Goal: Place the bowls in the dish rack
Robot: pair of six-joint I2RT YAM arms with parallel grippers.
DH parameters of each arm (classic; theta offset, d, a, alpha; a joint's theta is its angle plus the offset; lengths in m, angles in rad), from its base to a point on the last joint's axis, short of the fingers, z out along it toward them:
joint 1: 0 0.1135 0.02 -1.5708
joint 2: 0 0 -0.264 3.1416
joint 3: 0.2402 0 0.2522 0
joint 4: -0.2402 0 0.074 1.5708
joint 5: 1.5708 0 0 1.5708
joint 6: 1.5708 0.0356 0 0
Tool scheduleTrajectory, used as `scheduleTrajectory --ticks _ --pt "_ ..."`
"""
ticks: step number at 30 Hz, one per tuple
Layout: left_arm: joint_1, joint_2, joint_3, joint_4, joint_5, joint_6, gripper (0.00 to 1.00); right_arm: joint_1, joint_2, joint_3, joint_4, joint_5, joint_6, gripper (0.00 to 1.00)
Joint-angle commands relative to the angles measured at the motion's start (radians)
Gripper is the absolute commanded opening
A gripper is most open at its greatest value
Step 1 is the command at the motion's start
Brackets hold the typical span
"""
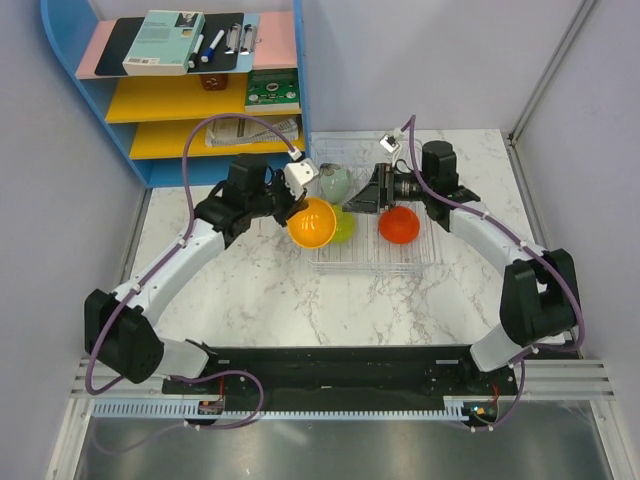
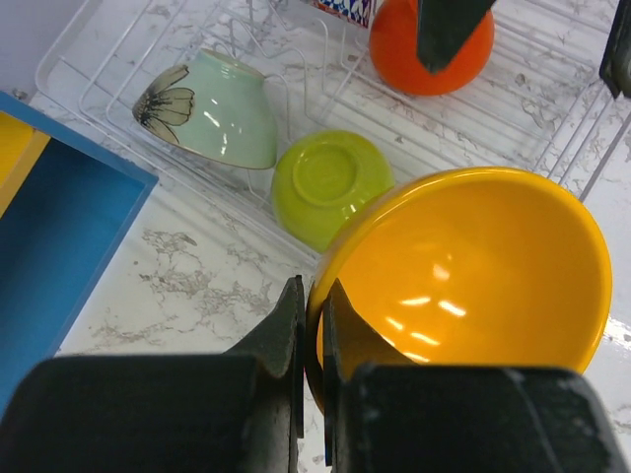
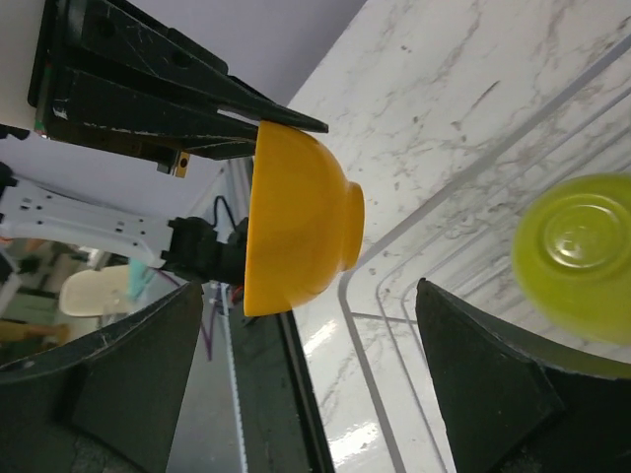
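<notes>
My left gripper [image 2: 314,315] is shut on the rim of the orange bowl [image 2: 463,266] and holds it tilted in the air at the clear dish rack's [image 1: 370,266] left edge; the bowl also shows in the top view [image 1: 311,223]. In the rack are the lime green bowl [image 2: 327,184], upside down, the pale grey-green bowl [image 2: 212,110] on its side, and the red bowl [image 1: 399,224]. A sliver of the patterned bowl [image 2: 345,8] shows at the rack's far side. My right gripper [image 1: 363,194] is open and empty over the rack, facing the orange bowl [image 3: 296,217].
The blue-and-yellow shelf unit [image 1: 200,90] stands at the back left, close to the rack's far left corner, with a book and pens on top. Grey walls enclose the marble table on the left, back and right.
</notes>
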Motion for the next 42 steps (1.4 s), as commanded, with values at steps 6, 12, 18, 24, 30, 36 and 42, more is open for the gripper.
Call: scheduleTrajectory --ticks 6,12,18,24,30,36,42 --pt "0.0 -0.056 0.019 0.149 0.081 -0.06 0.02 0.006 0.059 -0.035 0.355 -0.207 0.273 0.95" --pt "0.0 -0.036 0.048 0.149 0.135 -0.094 0.02 0.016 0.07 -0.038 0.355 -0.203 0.268 0.95" --pt "0.0 -0.033 0.064 0.163 0.161 -0.12 0.02 0.032 0.092 -0.035 0.355 -0.207 0.267 0.95" --pt "-0.005 -0.015 0.073 0.182 0.147 -0.136 0.02 0.068 0.115 -0.018 0.354 -0.236 0.273 0.95" --pt "-0.018 -0.003 0.073 0.191 0.129 -0.133 0.02 0.091 0.124 -0.006 0.36 -0.253 0.284 0.94" --pt "-0.022 -0.001 0.068 0.191 0.121 -0.125 0.02 0.092 0.125 -0.009 0.367 -0.275 0.285 0.9" --pt "-0.022 -0.01 0.059 0.191 0.11 -0.116 0.02 0.083 0.133 -0.007 0.367 -0.307 0.285 0.92"
